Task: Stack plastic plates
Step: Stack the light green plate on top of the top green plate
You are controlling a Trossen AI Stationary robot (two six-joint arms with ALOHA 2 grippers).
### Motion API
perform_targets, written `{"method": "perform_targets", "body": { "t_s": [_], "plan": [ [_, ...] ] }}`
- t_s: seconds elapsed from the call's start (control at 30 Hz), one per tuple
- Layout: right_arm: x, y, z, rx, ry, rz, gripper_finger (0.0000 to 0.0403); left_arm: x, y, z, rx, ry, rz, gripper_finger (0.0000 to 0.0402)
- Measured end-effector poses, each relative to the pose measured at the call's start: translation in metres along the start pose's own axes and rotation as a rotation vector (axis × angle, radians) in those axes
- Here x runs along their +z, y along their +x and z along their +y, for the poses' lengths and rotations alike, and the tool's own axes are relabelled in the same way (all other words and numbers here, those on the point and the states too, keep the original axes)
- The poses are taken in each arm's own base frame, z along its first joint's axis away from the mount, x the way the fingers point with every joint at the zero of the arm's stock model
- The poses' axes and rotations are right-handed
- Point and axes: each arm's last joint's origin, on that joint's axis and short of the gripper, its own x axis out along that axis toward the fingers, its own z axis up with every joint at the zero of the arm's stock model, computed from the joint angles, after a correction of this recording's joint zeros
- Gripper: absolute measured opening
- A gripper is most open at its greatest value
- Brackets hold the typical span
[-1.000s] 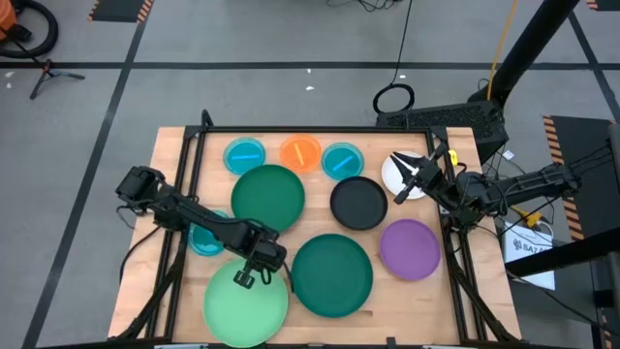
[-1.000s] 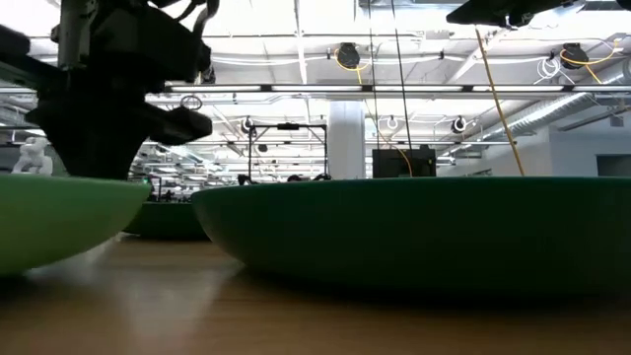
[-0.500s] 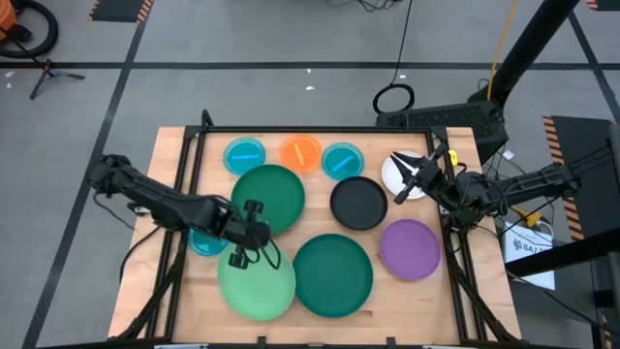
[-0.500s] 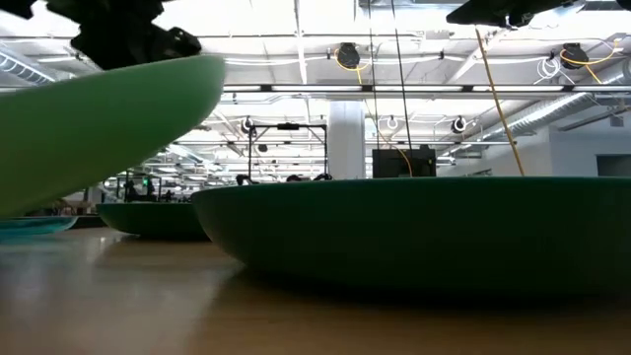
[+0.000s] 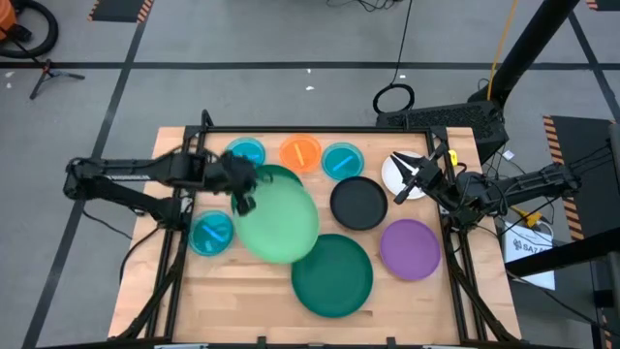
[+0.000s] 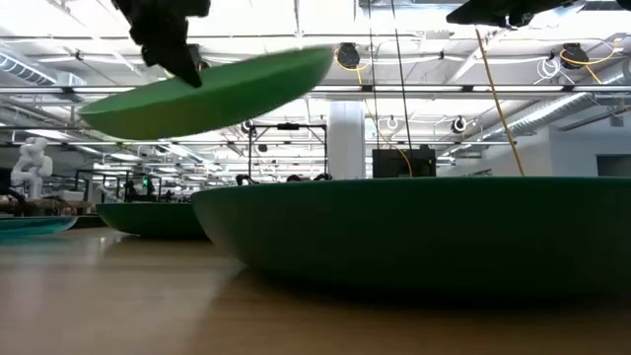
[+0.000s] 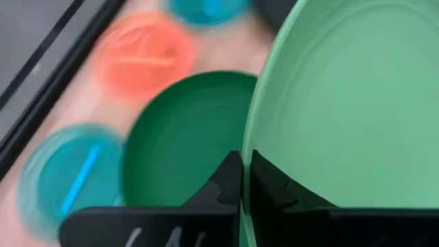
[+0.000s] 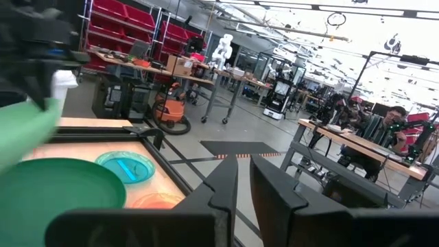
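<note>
My left gripper [image 5: 242, 200] is shut on the light green plate [image 5: 281, 225], which hangs in the air over the far dark green plate [image 5: 278, 174] and hides most of it. In the left wrist view that dark green plate [image 7: 182, 144] lies below the held plate [image 7: 343, 103]. A second dark green plate [image 5: 332, 275] lies near the table's near edge. The black plate [image 5: 358, 203], purple plate [image 5: 409, 249] and white plate [image 5: 395, 171] lie flat toward the right. My right gripper [image 5: 400, 182] hovers shut above the white plate. My left gripper pinches the light green plate's rim [image 7: 251, 147] between its two fingers, one on the hollow upper face and one on the outer side. It comes from the table's left. The plate is lifted clear and tilted [image 6: 212, 94], its free side higher than the held side.
Small blue plates [image 5: 244, 153] [image 5: 341, 160] [image 5: 211, 233] and an orange plate [image 5: 300, 152] lie along the far and left parts of the table. A dark frame [image 5: 194, 145] edges the wooden top. Bare wood [image 5: 242, 301] shows at the near left.
My left gripper has lifted the light green plate off the table's near left part and carried it up and toward the far edge, over the far dark green plate. The plate has gone from flat to tilted. The blue plate at the left now shows fully.
</note>
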Motion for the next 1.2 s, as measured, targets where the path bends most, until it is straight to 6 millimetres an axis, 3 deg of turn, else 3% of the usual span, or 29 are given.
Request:
{"method": "perform_targets", "body": {
  "t_s": [0.23,0.43,0.7,1.2],
  "plan": [
    [0.0,0.0,0.0,0.0,0.0,0.0,0.0034,-0.002,0.012,0.05,0.163,-0.167,0.146,0.001],
    [0.0,0.0,0.0,0.0,0.0,0.0,0.0034,-0.001,0.021,0.072,0.186,-0.18,0.203,0.001],
    [0.0,0.0,0.0,0.0,0.0,0.0,0.0034,0.0,0.034,0.085,0.207,-0.169,0.261,0.001],
    [0.0,0.0,0.0,0.0,0.0,0.0,0.0034,0.001,0.045,0.088,0.211,-0.152,0.3,0.0025]
  ]
}}
